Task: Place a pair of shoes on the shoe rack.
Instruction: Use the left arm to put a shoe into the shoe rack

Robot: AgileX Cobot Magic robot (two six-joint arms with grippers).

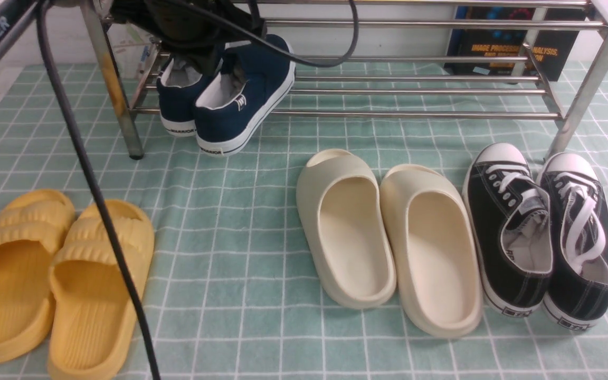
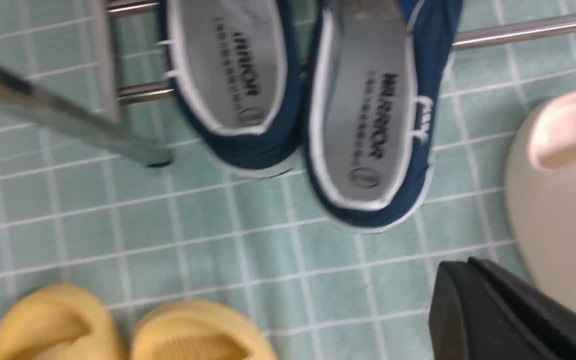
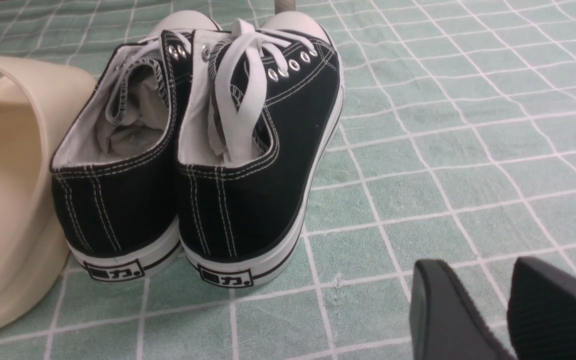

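Note:
The pair of shoes, two navy slip-ons [image 1: 240,100] with white soles, lies at the left end of the shoe rack [image 1: 415,91]. Their toes rest on its lowest bars and their heels hang over the front bar onto the cloth. In the left wrist view both insoles [image 2: 368,110] face the camera. My left gripper [image 1: 214,60] hangs just above the heel openings. Its dark fingers [image 2: 473,285] look pressed together and hold nothing. My right gripper [image 3: 483,270] is slightly open and empty, low over the cloth to the right of the black sneakers.
Yellow slides [image 1: 56,274] lie at the front left, cream clogs [image 1: 388,237] in the middle and black lace-up sneakers [image 1: 541,232] at the right by the rack's right leg [image 1: 583,89]. A black cable [image 1: 87,174] hangs across the left. A green checked cloth [image 1: 240,253] covers the table.

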